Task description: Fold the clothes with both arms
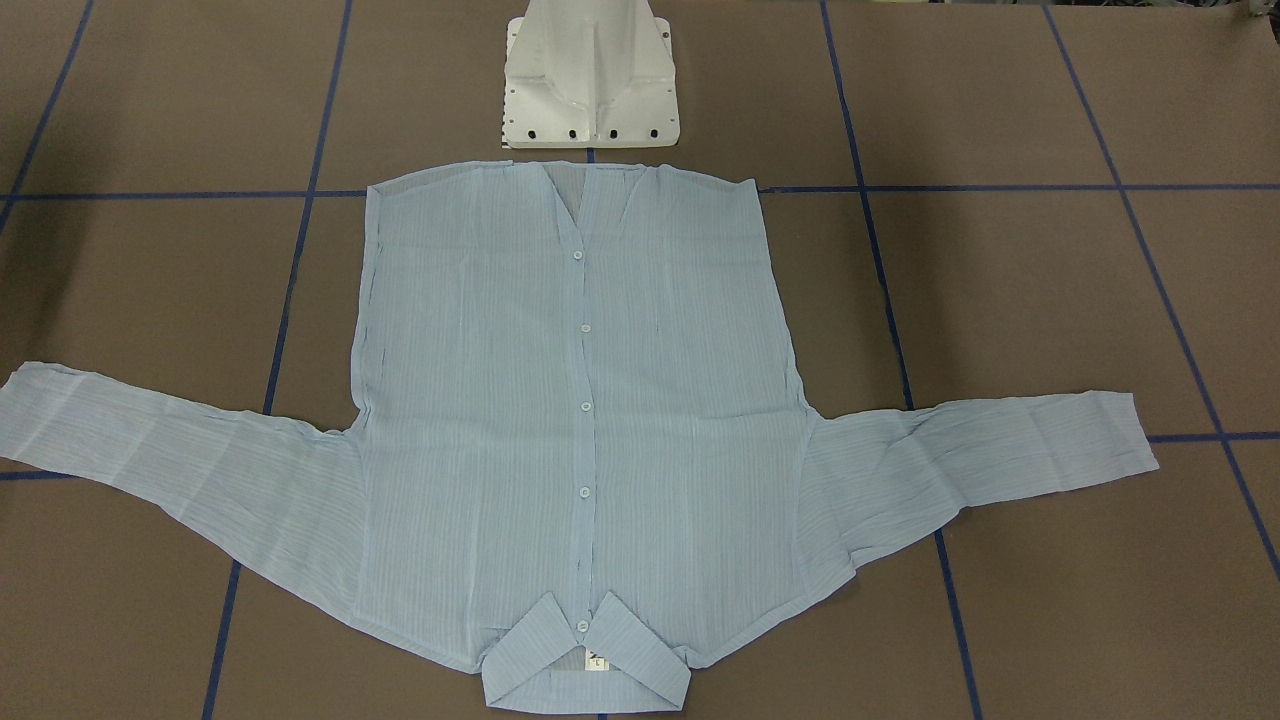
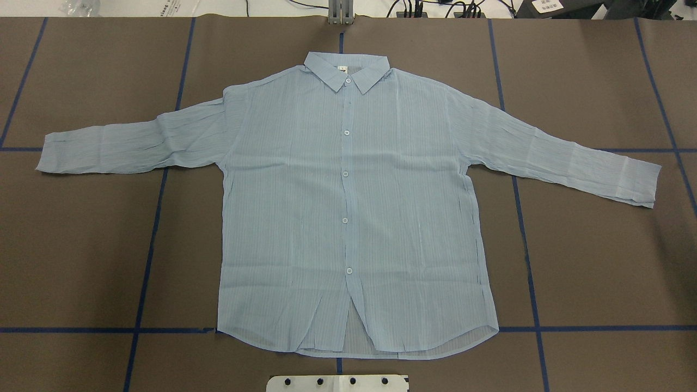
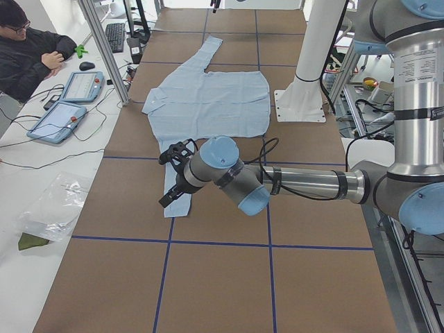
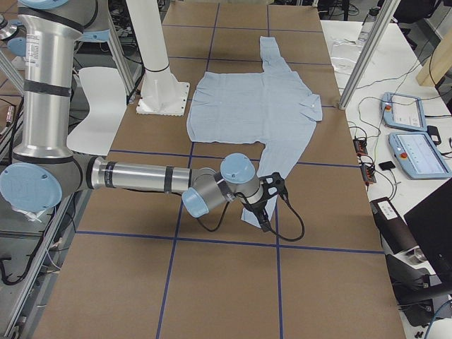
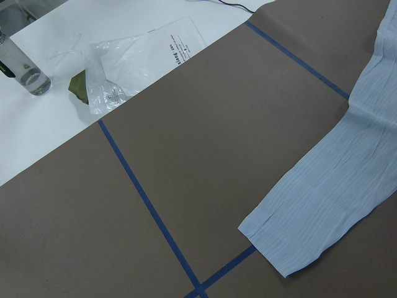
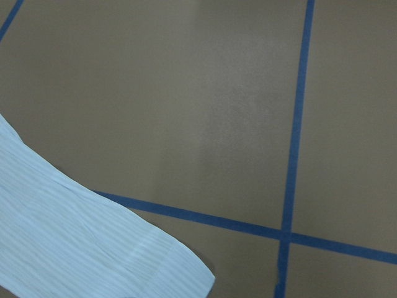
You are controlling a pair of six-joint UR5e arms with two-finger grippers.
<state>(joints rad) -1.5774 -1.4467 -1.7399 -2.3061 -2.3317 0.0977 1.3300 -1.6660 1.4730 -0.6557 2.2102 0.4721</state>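
Observation:
The light-blue striped shirt lies flat and buttoned on the brown table, front up, both sleeves spread out to the sides, collar on the side away from the robot. My left gripper hovers over the end of the near sleeve in the exterior left view; I cannot tell if it is open or shut. The sleeve cuff fills the left wrist view's lower right. My right gripper hangs over the other sleeve's end, its state unclear. That cuff shows at the right wrist view's lower left.
The white pedestal base stands just behind the shirt's hem. Blue tape lines grid the table. Beyond the collar side, a person sits at a white desk with two pendants, a plastic bag and a bottle.

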